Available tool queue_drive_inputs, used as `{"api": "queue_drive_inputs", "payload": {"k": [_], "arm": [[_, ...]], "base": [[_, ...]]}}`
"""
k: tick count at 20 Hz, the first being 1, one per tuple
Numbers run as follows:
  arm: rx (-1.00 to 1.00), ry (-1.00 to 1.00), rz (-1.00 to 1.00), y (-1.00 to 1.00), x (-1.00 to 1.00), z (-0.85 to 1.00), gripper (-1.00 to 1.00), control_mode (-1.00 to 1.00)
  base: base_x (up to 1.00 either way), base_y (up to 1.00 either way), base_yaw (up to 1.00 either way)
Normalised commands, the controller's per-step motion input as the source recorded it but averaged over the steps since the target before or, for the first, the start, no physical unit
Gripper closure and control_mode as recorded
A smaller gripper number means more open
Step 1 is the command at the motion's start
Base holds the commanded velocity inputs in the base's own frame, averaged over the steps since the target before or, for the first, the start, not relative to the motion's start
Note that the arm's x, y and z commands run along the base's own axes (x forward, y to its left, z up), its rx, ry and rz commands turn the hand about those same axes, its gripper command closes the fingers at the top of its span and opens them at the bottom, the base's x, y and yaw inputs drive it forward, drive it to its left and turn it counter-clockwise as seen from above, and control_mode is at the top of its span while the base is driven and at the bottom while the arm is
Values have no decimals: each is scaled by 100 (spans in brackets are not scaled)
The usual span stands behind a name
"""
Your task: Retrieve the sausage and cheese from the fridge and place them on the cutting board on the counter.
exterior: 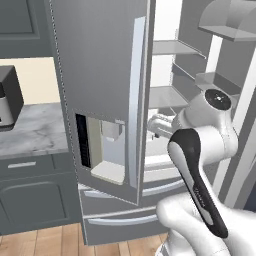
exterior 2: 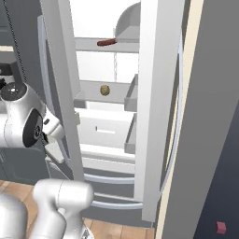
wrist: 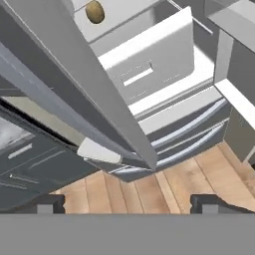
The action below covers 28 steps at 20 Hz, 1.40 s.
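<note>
The fridge [exterior: 100, 75] stands with both doors open. Inside it, the reddish-brown sausage [exterior 2: 106, 42] lies on an upper grey shelf. One shelf lower rests the cheese [exterior 2: 105, 89], a small yellow-tan lump, which also appears at the top of the hand view [wrist: 94, 12]. My gripper [wrist: 128, 204] is open and holds nothing. It hangs low beside the edge of the left door, well below and short of the cheese. The marble counter [exterior: 30, 132] lies left of the fridge. The cutting board is out of view.
The left door [wrist: 74, 89] with its water dispenser [exterior: 107, 145] juts out close to my hand. The right door [exterior 2: 158, 107] swings out on the other side. A white drawer [wrist: 149, 64] sits below the cheese shelf. A dark appliance [exterior: 7, 97] stands on the counter.
</note>
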Motion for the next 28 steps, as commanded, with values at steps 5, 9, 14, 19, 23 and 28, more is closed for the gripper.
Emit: {"api": "queue_drive_inputs", "payload": {"k": [5, 9, 14, 19, 23, 28], "arm": [[15, 28, -27, -40, 9, 23, -100, -100], [28, 3, 0, -48, 23, 0, -100, -100], [23, -5, 1, -19, 48, -1, -100, -100], [4, 0, -15, 7, 69, -4, -100, -100], [3, 2, -9, -13, 66, -7, -100, -100], [15, 1, 1, -11, 58, -6, -100, -100]], "base": [[0, 0, 0], [0, 0, 0], [0, 0, 0], [0, 0, 0], [0, 0, 0], [0, 0, 0]]}}
